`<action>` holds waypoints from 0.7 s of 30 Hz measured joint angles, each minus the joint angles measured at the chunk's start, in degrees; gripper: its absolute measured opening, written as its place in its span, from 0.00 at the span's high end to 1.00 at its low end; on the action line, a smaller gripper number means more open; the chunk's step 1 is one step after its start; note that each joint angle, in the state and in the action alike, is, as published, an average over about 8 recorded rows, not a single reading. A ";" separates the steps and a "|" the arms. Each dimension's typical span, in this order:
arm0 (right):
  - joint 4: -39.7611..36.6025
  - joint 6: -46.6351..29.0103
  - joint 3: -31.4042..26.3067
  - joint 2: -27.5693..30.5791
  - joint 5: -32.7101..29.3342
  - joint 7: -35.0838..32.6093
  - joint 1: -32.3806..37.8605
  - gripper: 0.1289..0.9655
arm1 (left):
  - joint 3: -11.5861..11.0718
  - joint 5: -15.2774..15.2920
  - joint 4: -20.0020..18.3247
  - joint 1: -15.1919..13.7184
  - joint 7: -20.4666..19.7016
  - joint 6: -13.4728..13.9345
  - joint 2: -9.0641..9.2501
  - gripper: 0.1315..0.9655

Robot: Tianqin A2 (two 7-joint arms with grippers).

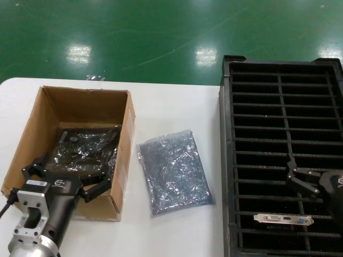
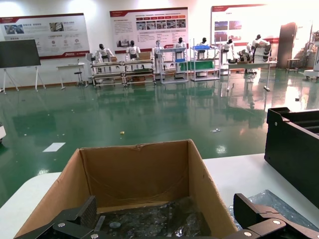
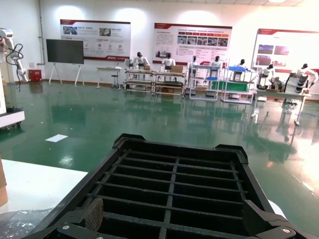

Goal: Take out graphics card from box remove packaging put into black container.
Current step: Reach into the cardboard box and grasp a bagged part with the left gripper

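Note:
The brown box (image 1: 86, 101) stands at the table's left, and a bagged graphics card (image 1: 86, 147) lies flat in it. My left gripper (image 1: 69, 172) hovers open over the box's near end, holding nothing. In the left wrist view its open gripper (image 2: 169, 221) spans the box (image 2: 134, 174), one finger beyond the side wall, with the shiny bag (image 2: 154, 219) below. Crinkly packaging (image 1: 174, 171) lies flat on the table between box and black container (image 1: 278, 64). A card's silver bracket (image 1: 283, 218) sits in a near slot. My right gripper (image 1: 298, 179) hangs open above the container's slots (image 3: 174, 149).
The white table (image 1: 171, 107) ends in a rounded far left corner, with green floor beyond. A scrap of clear plastic (image 1: 95, 78) lies just behind the box. The container takes up the table's right side.

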 joint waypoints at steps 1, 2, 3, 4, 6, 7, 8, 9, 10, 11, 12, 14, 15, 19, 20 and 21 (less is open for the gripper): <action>0.00 0.00 0.00 0.00 0.00 0.00 0.00 0.00 | 0.00 0.00 0.00 0.00 0.00 0.00 0.00 0.00; 0.00 0.00 0.00 0.00 0.00 0.00 0.00 0.00 | 0.00 0.00 0.00 0.00 0.00 0.00 0.00 0.00; 0.00 0.00 0.00 0.00 0.00 0.00 0.00 0.00 | 0.00 0.00 0.00 0.00 0.00 0.00 0.00 0.00; 0.00 0.00 0.00 0.00 0.00 0.00 0.00 0.00 | 0.00 0.00 0.00 0.00 0.00 0.00 0.00 0.00; 0.00 0.00 0.00 0.00 0.00 0.00 0.00 0.00 | 0.00 0.00 0.00 0.00 0.00 0.00 0.00 0.00; 0.00 0.00 0.00 0.00 0.00 0.00 0.00 0.00 | 0.00 0.00 0.00 0.00 0.00 0.00 0.00 0.00; 0.00 0.00 0.00 0.00 0.00 0.00 0.00 0.00 | 0.00 0.00 0.00 0.00 0.00 0.00 0.00 0.00; 0.00 0.00 0.00 0.00 0.00 0.00 0.00 0.00 | 0.00 0.00 0.00 0.00 0.00 0.00 0.00 0.00; 0.00 0.00 0.00 0.00 0.00 0.00 0.00 0.00 | 0.00 -0.01 -0.01 0.00 -0.01 -0.01 -0.01 0.00; 0.00 0.00 0.00 0.00 0.00 0.00 0.00 0.00 | 0.00 -0.02 -0.03 -0.02 -0.02 -0.03 -0.03 0.00; 0.00 0.00 0.00 0.00 0.00 0.00 0.00 0.00 | 0.01 -0.03 -0.08 -0.04 -0.04 -0.05 -0.08 0.00; 0.00 0.00 0.00 0.00 0.00 0.00 0.00 0.00 | -0.01 -0.04 -0.28 -0.15 -0.08 -0.05 -0.28 0.00; 0.00 0.00 0.00 0.00 0.00 0.00 0.00 0.00 | -0.02 -0.02 -0.44 -0.25 -0.08 -0.02 -0.47 0.00; 0.00 0.00 0.00 0.00 0.00 0.00 0.00 0.00 | 0.25 0.83 -1.42 -1.39 -0.05 0.51 -2.85 0.00; 0.00 0.00 0.00 0.00 0.00 0.00 0.00 0.00 | 0.38 1.63 -1.63 -1.97 -0.01 0.91 -3.89 0.00; 0.00 0.00 0.00 0.00 0.00 0.00 0.00 0.00 | 0.52 2.69 -1.77 -2.66 0.03 1.43 -5.03 0.00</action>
